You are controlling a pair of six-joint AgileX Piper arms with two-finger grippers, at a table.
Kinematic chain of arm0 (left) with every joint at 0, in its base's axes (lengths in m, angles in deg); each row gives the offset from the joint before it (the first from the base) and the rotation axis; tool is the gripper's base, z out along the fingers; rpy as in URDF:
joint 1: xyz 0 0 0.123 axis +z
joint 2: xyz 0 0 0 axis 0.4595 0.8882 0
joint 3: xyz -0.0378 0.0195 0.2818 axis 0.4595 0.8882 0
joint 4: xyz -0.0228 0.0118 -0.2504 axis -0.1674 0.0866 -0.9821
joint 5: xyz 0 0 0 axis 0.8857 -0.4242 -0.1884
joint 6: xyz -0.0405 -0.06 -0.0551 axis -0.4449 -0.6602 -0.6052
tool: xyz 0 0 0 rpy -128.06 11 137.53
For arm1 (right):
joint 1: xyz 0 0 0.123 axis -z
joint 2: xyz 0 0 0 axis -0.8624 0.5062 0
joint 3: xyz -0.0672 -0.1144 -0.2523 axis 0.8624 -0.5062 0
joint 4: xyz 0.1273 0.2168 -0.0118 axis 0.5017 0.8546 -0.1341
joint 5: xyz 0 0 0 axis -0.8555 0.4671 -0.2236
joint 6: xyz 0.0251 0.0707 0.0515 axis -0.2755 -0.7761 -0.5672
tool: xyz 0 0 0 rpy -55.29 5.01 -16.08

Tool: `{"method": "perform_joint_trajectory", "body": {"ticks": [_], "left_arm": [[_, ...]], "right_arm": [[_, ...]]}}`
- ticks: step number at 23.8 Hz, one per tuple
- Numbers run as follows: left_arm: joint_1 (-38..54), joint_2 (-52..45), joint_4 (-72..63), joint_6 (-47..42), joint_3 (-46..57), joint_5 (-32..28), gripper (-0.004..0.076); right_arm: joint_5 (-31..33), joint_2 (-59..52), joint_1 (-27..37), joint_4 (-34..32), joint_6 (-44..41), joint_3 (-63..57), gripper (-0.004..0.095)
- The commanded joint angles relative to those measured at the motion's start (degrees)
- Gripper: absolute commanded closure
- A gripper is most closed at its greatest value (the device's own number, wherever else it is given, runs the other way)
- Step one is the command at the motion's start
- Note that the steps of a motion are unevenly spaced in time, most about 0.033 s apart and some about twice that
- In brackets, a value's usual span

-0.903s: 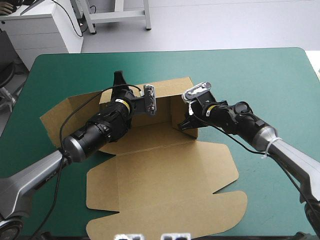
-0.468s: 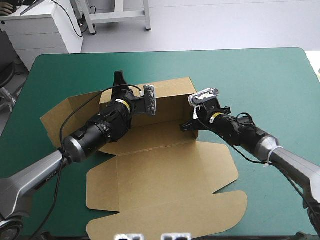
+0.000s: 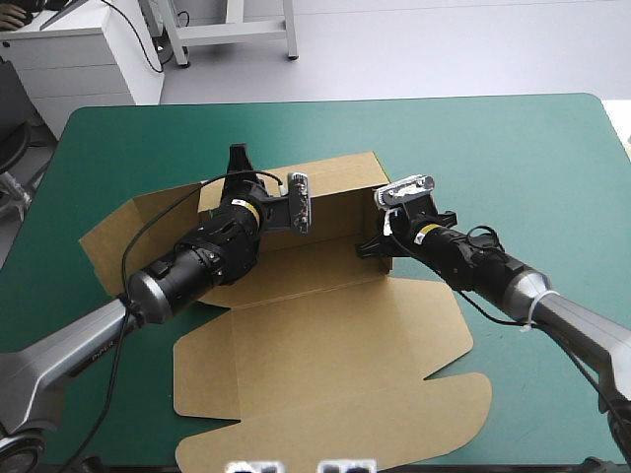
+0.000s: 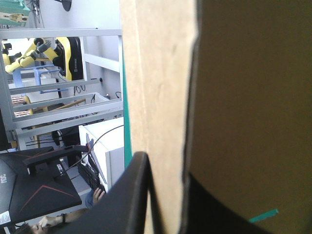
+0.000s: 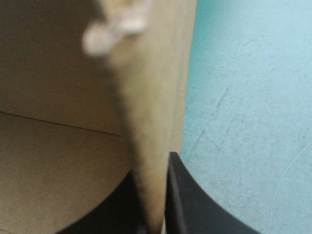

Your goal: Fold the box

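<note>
Left hand [image 4: 165, 168] just opening around a raised wall of the box [image 3: 325, 345], right hand nipped tight on another, board between my fingers. The rest lies flat on the desk [image 3: 513, 148], below and between them. The board seems light and stiff, hinging only on its creases; best held by wall edges near corners.

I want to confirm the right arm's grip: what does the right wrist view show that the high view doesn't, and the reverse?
Only the right wrist view shows the right gripper all but shut on the box, a raised wall held edge-on between its black fingers. Only the high view shows the whole sheet: the lid flat toward the table's near edge, and the left gripper at the far wall. Both show brown board and the teal-green cover.
</note>
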Motion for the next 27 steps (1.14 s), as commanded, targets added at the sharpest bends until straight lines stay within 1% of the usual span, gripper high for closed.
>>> {"method": "perform_joint_trajectory", "body": {"ticks": [1,4,6,8,10,13,18,22,23,24,25,27], "left_arm": [[-1.80,-1.62,-0.35,0.21,-1.44,0.04,0.0535],[-3.23,-1.73,-0.30,0.21,-1.44,0.40,0.0419],[-4.44,-1.73,-0.19,0.21,-1.44,1.29,0.0364],[-5.46,-1.73,-0.06,0.10,-1.44,2.20,0.0330],[-6.60,-1.73,0.92,-0.03,-1.44,4.12,0.0327],[-8.72,-2.26,4.03,-3.40,-1.44,6.93,0.0327],[-13.78,-6.17,3.92,-7.76,-1.44,10.05,0.0327],[-20.47,-9.92,3.78,-8.70,-1.44,17.07,0.0330],[-21.39,-10.41,4.03,-9.22,-1.44,17.59,0.0349],[-22.25,-11.24,5.59,-11.73,-1.44,17.48,0.0391],[-22.57,-11.66,7.33,-12.28,-1.44,17.24,0.0461],[-22.21,-12.50,13.14,-13.57,-1.44,14.40,0.0677]], "right_arm": [[-1.43,-0.80,-0.22,1.76,0.07,0.69,0.0926],[-1.47,-0.80,-0.22,1.76,0.07,0.69,0.0925],[-1.68,-0.80,-0.22,1.76,0.07,0.69,0.0926],[-1.77,-0.80,-0.22,1.76,-0.32,0.79,0.0924],[-2.15,-0.80,-0.22,1.88,-0.34,0.79,0.0924],[-4.08,-0.80,-0.22,1.88,-1.09,0.79,0.0921],[-7.56,-0.15,0.25,1.88,-1.70,0.79,0.0920],[-8.84,2.04,1.93,1.78,-2.47,2.14,0.0920],[-8.72,2.05,2.41,1.64,-2.35,2.73,0.0920],[-7.98,1.93,3.12,1.64,-2.35,3.72,0.0920],[-5.79,1.82,3.65,1.51,-2.21,4.73,0.0920],[1.31,1.84,4.87,0.61,-1.77,7.63,0.0920]]}}
